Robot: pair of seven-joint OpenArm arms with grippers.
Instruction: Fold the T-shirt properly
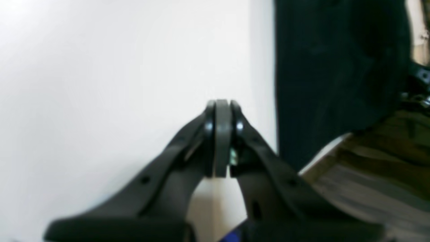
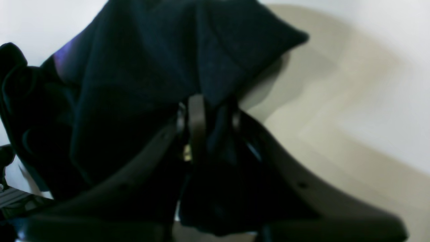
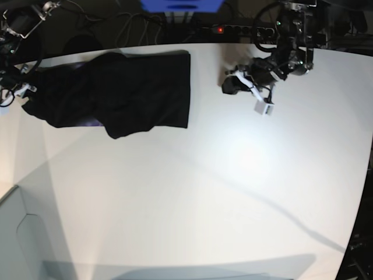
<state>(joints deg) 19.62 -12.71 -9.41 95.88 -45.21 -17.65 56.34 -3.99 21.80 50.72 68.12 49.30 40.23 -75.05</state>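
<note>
White table [image 3: 233,192] is mostly bare; the T-shirt [image 3: 125,96] sits bunched at the far edge on the right arm's side, one straight vertical edge facing table centre, the rest rumpled and trailing off toward the table's end. Not flat, not square, so I'd judge the fold is mid-way at best and the step in hand is a drag or lift of one end by the right arm. Right gripper [image 2: 208,111] is clamped on a fold of the black cloth, fabric draped over and between the jaws, a hint of purple print [image 2: 62,58] showing at the wrist view's left. Left gripper [image 1: 221,111] is closed on nothing, jaws pressed together over bare table, with the shirt's straight edge [image 1: 275,84] just beside it but apart; from the base view it hangs [image 3: 256,96] well apart from the cloth. To do this well: pull slow and low so the layers slide without rolling, keep the pull square to that straight edge so it doesn't skew. With only one point pinned the free side will likely drag into a diagonal, so the left arm should reopen and pin or take the near corner before any big move. Can't tell how many layers the right jaws hold; too many and the fold will carry a lump.
</note>
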